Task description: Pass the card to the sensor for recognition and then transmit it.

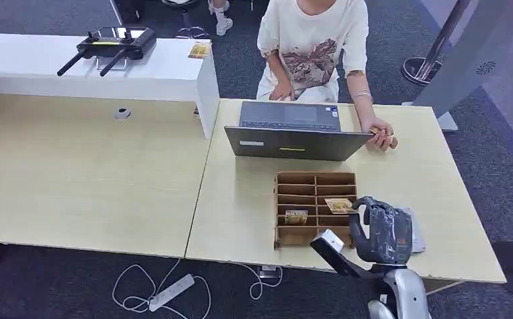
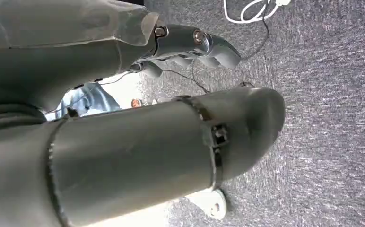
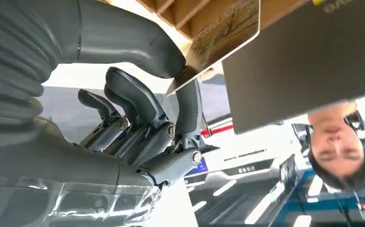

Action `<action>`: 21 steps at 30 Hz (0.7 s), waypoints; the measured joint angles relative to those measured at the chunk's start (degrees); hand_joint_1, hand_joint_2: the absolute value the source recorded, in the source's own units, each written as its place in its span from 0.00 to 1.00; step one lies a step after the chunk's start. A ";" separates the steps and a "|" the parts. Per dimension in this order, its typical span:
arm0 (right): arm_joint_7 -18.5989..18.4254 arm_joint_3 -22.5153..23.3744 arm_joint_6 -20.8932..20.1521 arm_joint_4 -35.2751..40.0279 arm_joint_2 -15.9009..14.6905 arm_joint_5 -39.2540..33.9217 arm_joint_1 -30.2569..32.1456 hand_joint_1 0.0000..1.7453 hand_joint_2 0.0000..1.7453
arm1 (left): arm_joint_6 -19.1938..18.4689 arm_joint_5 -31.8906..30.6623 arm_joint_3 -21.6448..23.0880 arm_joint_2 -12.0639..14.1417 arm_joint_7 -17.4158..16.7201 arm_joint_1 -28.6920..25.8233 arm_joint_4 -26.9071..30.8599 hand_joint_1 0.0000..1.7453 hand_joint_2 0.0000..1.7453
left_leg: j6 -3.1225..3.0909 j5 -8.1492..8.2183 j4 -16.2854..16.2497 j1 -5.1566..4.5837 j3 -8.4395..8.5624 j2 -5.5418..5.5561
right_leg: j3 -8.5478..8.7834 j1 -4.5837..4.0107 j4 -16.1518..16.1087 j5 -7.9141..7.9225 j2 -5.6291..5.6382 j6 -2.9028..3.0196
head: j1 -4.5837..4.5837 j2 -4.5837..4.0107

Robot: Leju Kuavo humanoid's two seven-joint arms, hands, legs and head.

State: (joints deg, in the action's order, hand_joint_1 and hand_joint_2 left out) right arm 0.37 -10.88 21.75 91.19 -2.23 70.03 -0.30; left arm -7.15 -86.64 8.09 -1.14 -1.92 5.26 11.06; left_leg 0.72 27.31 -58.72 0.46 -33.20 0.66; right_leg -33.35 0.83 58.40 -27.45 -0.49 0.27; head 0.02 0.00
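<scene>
Yellowish card (image 1: 339, 205) is being pinched by the right hand (image 1: 381, 229) above the cardboard tray (image 1: 282, 236), apparently pointing toward the laptop (image 1: 294, 142); the left hand (image 2: 190, 45) is hanging empty, fingers open.

The head view is evenly and brightly lit, with soft, faint shadows under the laptop (image 1: 294, 133) and the white counter (image 1: 88, 63). Both wrist views are softer: the close grey covers blur, and bright patches behind the left hand (image 2: 190, 45) and right hand (image 3: 138, 127) wash out to white.
</scene>
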 joint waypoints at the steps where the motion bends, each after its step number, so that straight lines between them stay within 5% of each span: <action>1: 0.24 0.00 0.45 0.24 0.04 0.00 -0.16 1.00 1.00 | -0.02 0.00 0.04 0.00 0.00 0.01 0.00 0.00 0.00 | 0.00 0.00 0.00 0.00 0.01 0.00 | 0.00 0.00 0.00 0.00 0.00 0.00 | 0.00 0.00; 21: 3.43 -1.66 9.53 1.03 0.48 -1.79 -5.10 1.00 1.00 | -0.28 0.00 1.36 0.00 0.13 0.29 0.02 0.00 0.00 | 0.00 0.00 0.00 0.00 -0.01 0.04 | 0.01 0.00 0.01 0.00 -0.02 0.00 | -0.02 0.00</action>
State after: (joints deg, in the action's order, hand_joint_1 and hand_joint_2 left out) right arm 3.80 -12.55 31.28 92.21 -1.75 68.24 -5.40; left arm -7.43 -86.64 9.44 -1.14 -1.79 5.55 11.08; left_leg 0.72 27.30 -58.72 0.46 -33.20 0.70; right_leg -33.34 0.83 58.41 -27.45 -0.51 0.27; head 0.00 0.00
